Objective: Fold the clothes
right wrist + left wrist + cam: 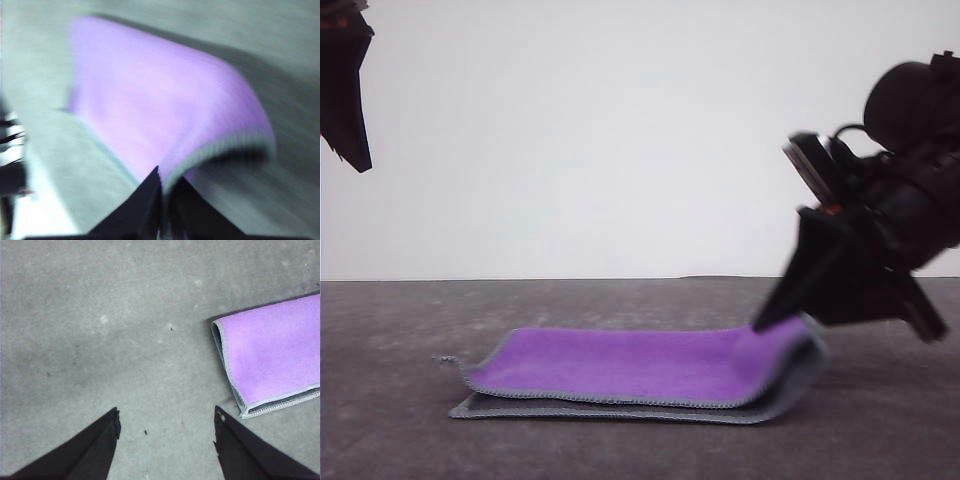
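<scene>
Bright, even light; right wrist view motion-blurred.

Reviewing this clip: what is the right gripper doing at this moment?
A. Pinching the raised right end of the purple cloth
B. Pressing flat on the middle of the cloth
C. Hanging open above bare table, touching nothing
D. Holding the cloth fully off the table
A: the right gripper has its fingertips closed on the lifted right end of the cloth, while the rest of the cloth lies folded on the table.
</scene>
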Tool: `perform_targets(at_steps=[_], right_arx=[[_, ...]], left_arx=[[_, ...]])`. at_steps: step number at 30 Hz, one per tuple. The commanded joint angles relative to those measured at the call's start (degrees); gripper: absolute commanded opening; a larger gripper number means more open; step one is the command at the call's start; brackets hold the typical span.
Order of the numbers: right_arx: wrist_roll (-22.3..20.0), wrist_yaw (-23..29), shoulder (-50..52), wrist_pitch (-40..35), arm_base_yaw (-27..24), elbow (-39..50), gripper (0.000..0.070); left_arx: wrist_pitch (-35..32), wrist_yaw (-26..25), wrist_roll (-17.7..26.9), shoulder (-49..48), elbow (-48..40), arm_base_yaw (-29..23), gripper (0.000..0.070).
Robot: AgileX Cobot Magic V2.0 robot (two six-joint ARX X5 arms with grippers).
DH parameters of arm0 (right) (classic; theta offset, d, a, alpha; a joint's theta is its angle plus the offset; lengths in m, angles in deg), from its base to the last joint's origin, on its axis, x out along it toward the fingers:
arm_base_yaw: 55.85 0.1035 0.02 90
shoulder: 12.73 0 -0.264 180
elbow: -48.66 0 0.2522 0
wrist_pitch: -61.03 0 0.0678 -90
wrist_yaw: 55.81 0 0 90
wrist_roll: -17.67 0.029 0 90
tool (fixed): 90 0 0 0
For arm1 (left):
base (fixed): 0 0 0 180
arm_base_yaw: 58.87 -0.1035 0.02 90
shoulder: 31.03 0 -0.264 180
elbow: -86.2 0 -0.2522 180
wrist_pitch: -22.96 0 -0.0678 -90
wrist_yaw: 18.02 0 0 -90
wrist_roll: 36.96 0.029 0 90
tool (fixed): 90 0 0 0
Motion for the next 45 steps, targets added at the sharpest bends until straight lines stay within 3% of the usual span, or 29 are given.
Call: perform_targets(at_steps=[1,7,16,25,37,41,43,45], right_arx=[[2.89,-1.23,-1.09,-3.54,1.44,-0.39,0.0004],[10.81,-1.78,-2.77,-14.56,7.60,-0.56,0.0004],[17.07,-1.15,-9.28,-23.78,14.87,-4.69,0.0004],[17.65,-0.89,-14.40,-23.52,17.97,-12.04,0.0004],[17.39,0.12,-14.66,-23.08,18.02,-12.28,0.0020],[17.01,-1.33,-14.66,-23.14,18.13,-12.28,0.0390],[17.01,-1.50,-14.66,-23.10,18.13,-12.28,0.0461],[17.01,-1.50,-14.66,-23.14,18.13,-12.28,0.0461]], left_arx=[[-0.22,0.09,-0.61,0.46,0.50,0.11,0.0353],[-0.28,0.09,-1.49,0.46,0.50,0.11,0.0353],[-0.26,0.09,-1.40,0.46,0.50,0.11,0.0353],[-0.22,0.09,-0.99,0.46,0.50,0.11,0.0353],[-0.22,0.09,-0.99,0.46,0.50,0.11,0.0354],[-0.19,0.09,-1.01,0.46,0.50,0.11,0.0354],[-0.20,0.09,-1.01,0.46,0.50,0.11,0.0354],[-0.20,0.09,-1.01,0.46,0.50,0.11,0.0353]])
